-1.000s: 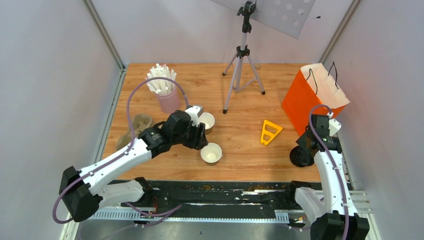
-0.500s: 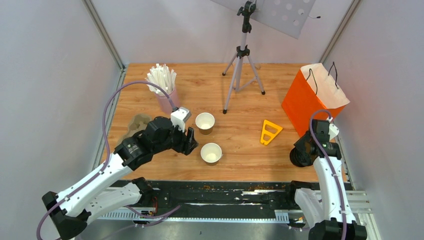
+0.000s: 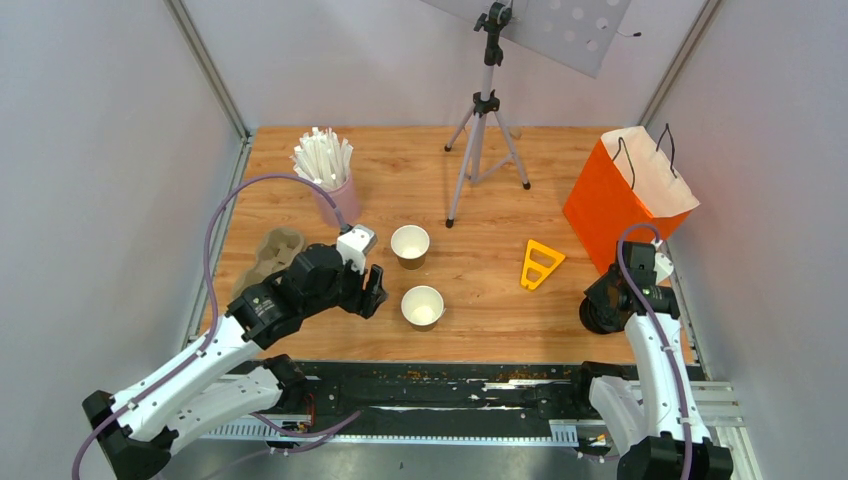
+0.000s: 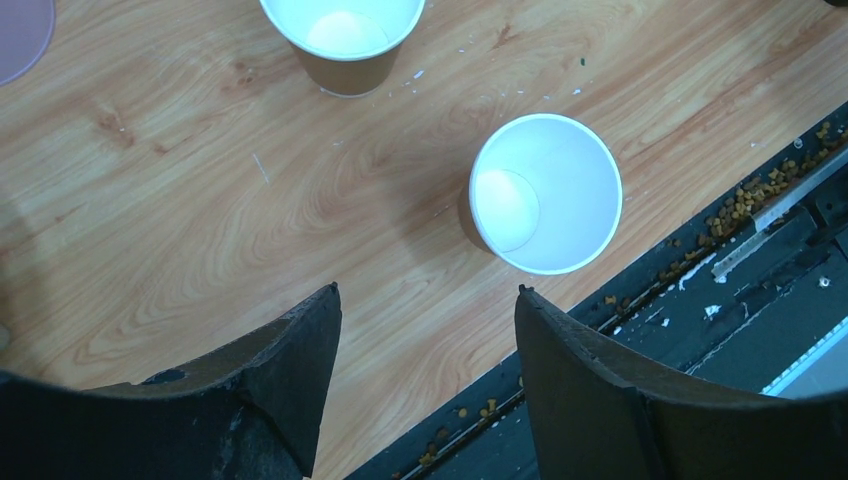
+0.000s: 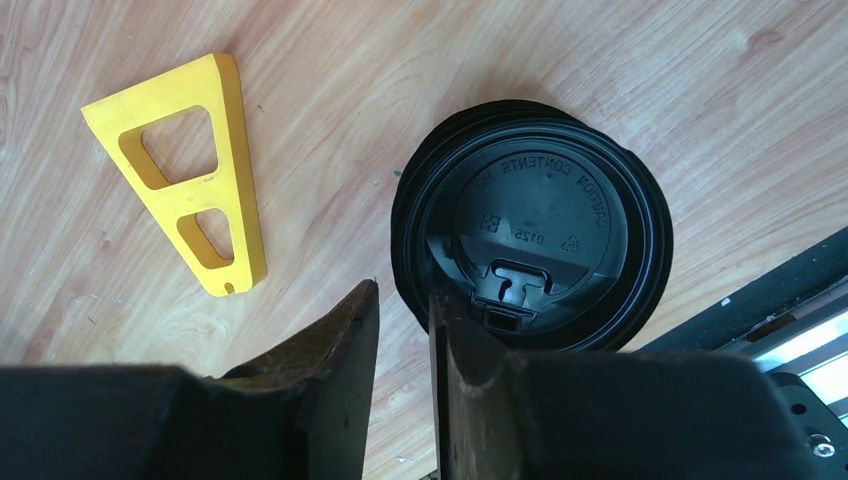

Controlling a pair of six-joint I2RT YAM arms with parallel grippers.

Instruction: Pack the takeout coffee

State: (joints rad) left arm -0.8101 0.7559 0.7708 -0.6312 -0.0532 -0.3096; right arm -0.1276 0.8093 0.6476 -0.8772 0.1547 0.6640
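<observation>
Looking light, thin and easy to squash, the far cup [image 3: 410, 244] and the near cup [image 3: 422, 306] stand toward the near edge of the desk [image 3: 480, 180], best held softly round the side; the left tool [image 4: 425, 300] hangs wide and empty, and the right tool [image 5: 402, 292] sits narrow at the black lid [image 5: 540, 210] by the near right corner, grip unclear.

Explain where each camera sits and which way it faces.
Top external: above and behind the arms, looking down on the table; both arms show.
Left wrist: on the left gripper, looking down at the near cup and far cup; its fingers show.
Right wrist: on the right gripper, looking down at the black lid and yellow wedge; its fingers show.
Shared: top and left wrist, both cups; top and right wrist, the wedge.
</observation>
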